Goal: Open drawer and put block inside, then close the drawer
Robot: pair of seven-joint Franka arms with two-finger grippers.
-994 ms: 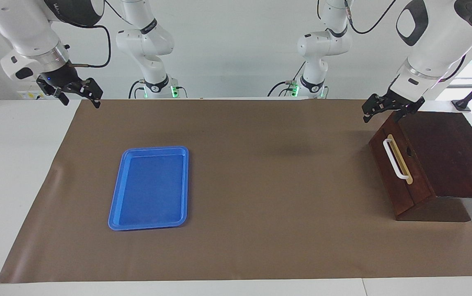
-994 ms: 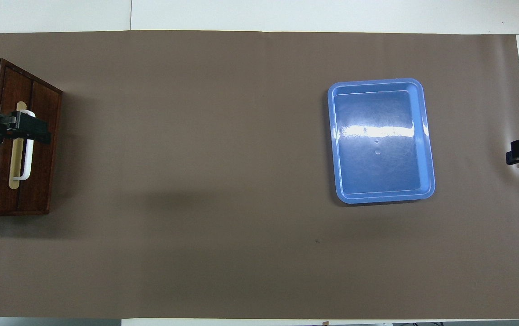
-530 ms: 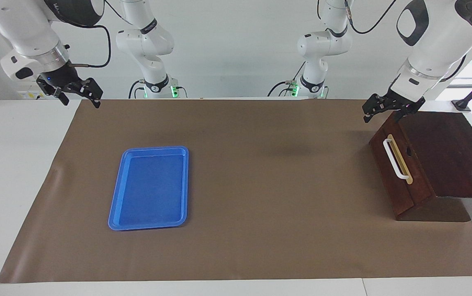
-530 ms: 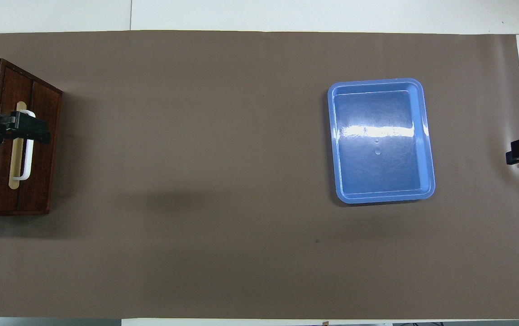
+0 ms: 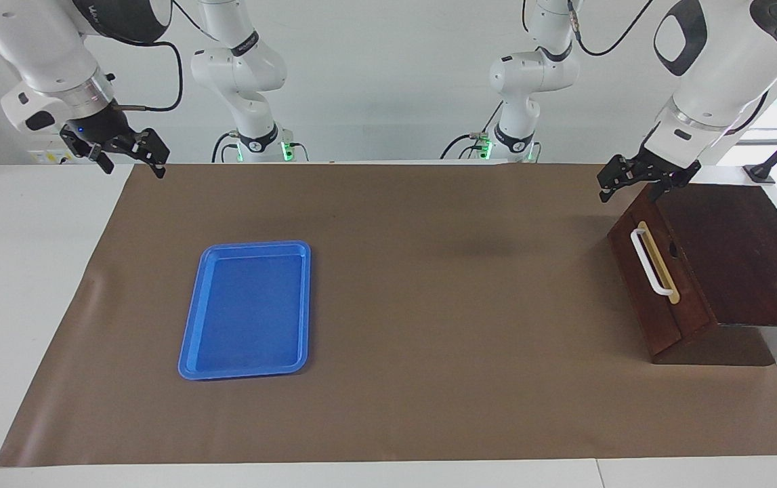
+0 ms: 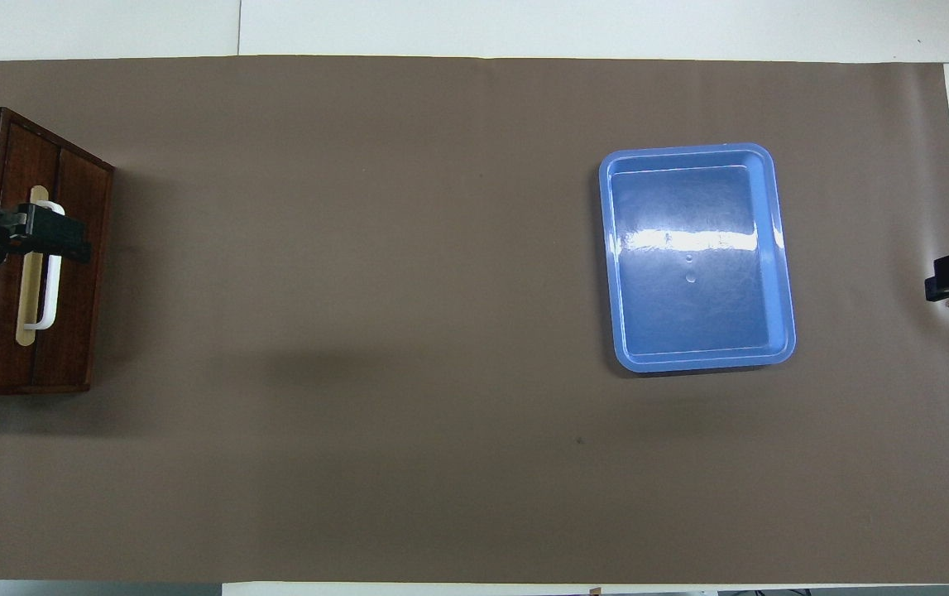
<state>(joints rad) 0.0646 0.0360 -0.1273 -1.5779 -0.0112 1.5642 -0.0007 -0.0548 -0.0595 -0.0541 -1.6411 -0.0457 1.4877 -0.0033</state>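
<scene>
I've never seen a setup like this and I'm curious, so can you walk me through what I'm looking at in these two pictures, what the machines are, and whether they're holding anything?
These are two white robot arms at a table covered with a brown mat. Each arm ends in a black two-finger gripper. One picture is taken from across the table, facing the robots; the other looks steeply down from above the robots' own end.

The left gripper hangs over the upper edge of a dark wooden cabinet, above its drawer. The drawer is shut and has a white bar handle. The gripper is open and touches nothing.

The right gripper waits at the other end, over the white table edge. It is also open and empty.

A flat blue tray with nothing in it lies on the mat toward the right arm's end. No block shows in either picture.
</scene>
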